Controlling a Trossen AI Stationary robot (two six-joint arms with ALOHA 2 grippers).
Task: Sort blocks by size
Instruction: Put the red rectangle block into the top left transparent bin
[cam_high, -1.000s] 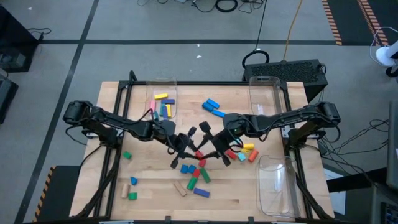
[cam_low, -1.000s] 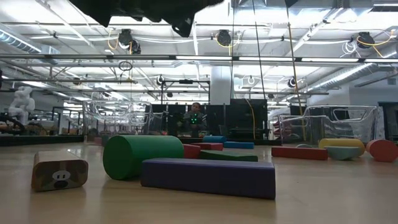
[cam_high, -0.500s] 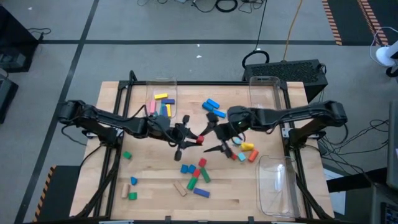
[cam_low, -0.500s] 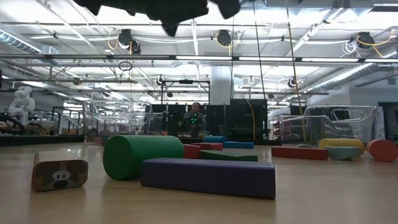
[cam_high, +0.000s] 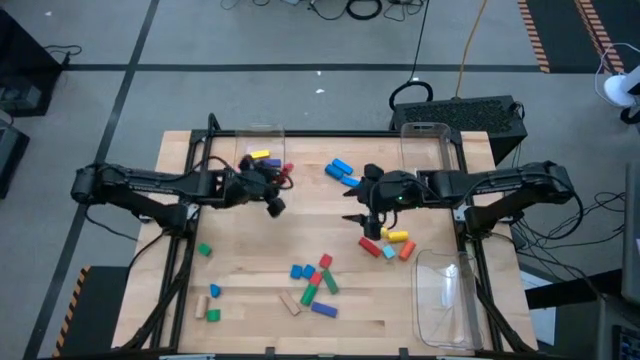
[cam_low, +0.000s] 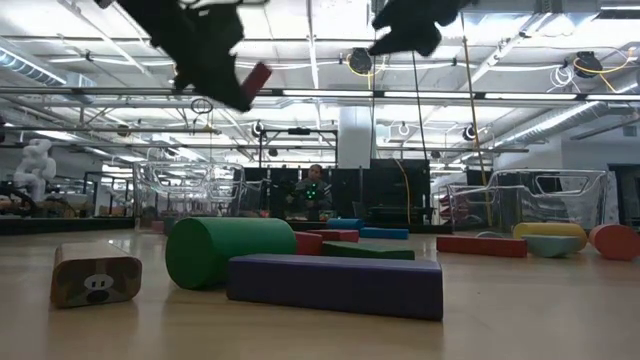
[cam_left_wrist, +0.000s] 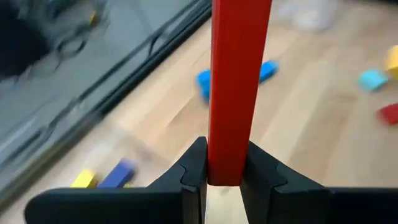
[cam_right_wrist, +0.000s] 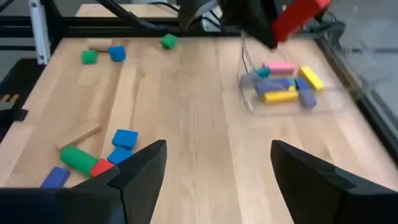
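Observation:
A red bar block (cam_left_wrist: 239, 74) sits in my left gripper (cam_left_wrist: 225, 155), which is shut on it and hovers beside the far-left clear bin (cam_high: 262, 160); that bin holds yellow, pink and blue blocks. The same red bar (cam_high: 287, 168) shows in the high view just past the left gripper (cam_high: 276, 184). My right gripper (cam_right_wrist: 217, 162) stands open with nothing between its fingers, above the table's middle right (cam_high: 358, 212). Loose blocks (cam_high: 315, 285) lie flat on the wood near the front middle. My left gripper pinches one end of the red bar (cam_left_wrist: 225, 173) between its two fingers, on two opposite long faces. The bar sticks out forward beyond the fingertips, in line with the fingers. It is lifted clear of the table, high in the low view (cam_low: 255, 78).
Three blue blocks (cam_high: 343, 172) lie at the far middle. Red, yellow and orange blocks (cam_high: 390, 240) lie below the right gripper. Green and blue blocks (cam_high: 207, 300) sit at the near left. Clear bins stand at the far right (cam_high: 425, 150) and near right (cam_high: 445, 295).
My left gripper has left the middle cluster and gone toward the table's far left with the red bar, turning as it went, and now stands by the far-left bin. My right gripper has drawn back from the cluster toward the far right.

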